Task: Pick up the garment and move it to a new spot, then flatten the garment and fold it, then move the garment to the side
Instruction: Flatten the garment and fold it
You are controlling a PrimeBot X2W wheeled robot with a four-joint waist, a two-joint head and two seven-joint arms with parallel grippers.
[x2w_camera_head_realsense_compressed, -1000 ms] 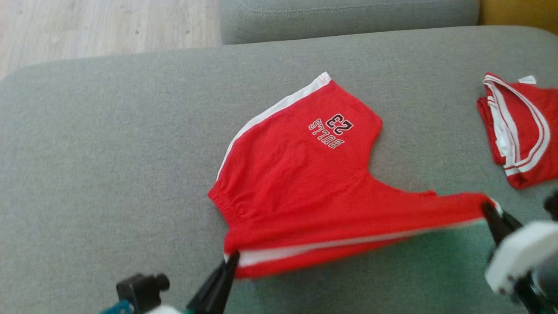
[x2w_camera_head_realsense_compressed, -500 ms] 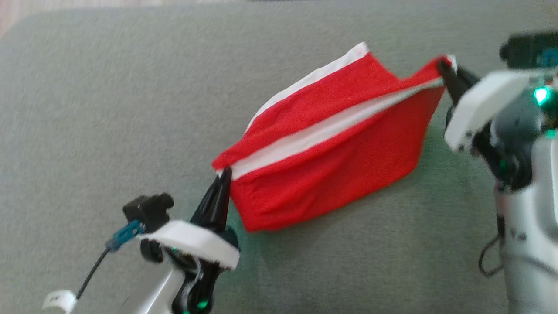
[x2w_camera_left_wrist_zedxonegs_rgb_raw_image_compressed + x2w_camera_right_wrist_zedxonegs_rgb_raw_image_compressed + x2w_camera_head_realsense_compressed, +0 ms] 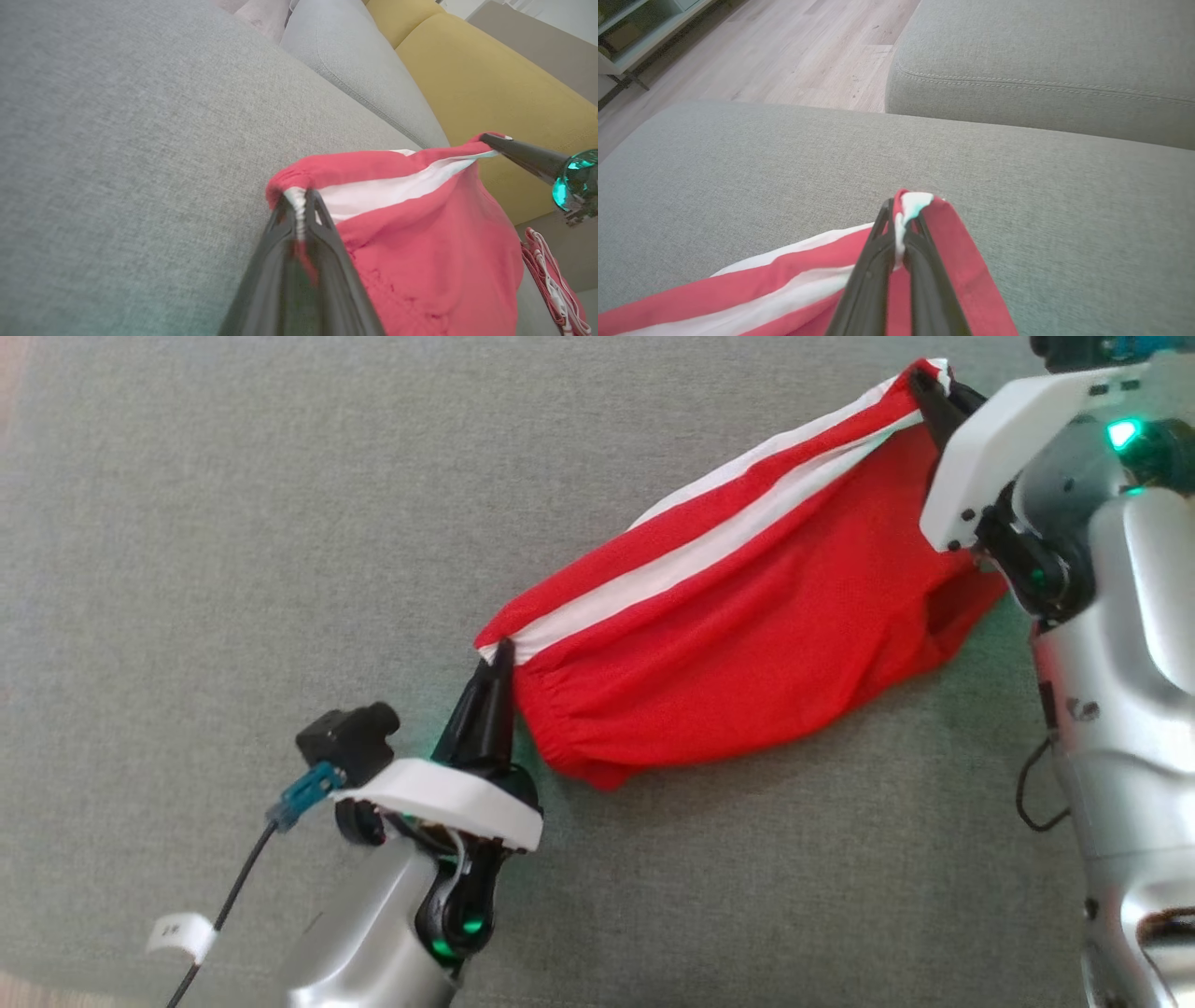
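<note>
— Above the grey cushion (image 3: 233, 523), where does the garment (image 3: 747, 644) stand?
— Red garment, strung between both pincers, toward the right of the head view. Its white stripe (image 3: 691, 557) runs taut along the upper edge and the body sags beneath. Whether the lower edge touches the cushion cannot be told.
— Left pincer (image 3: 504, 649)?
— Clenched on the gathered waistband corner, at the stripe's near end. The left wrist view shows cloth nipped between the fingers.
— Right pincer (image 3: 924, 378)?
— Clenched on the opposite corner, at the stripe's far end, with red and white cloth pinched between its fingers.
— Surroundings?
— Second red garment (image 3: 556, 289) with white trim, lying apart from the held one. Yellow sofa (image 3: 490, 79) behind it. Wooden floor (image 3: 808, 46) beyond the cushion's edge.
</note>
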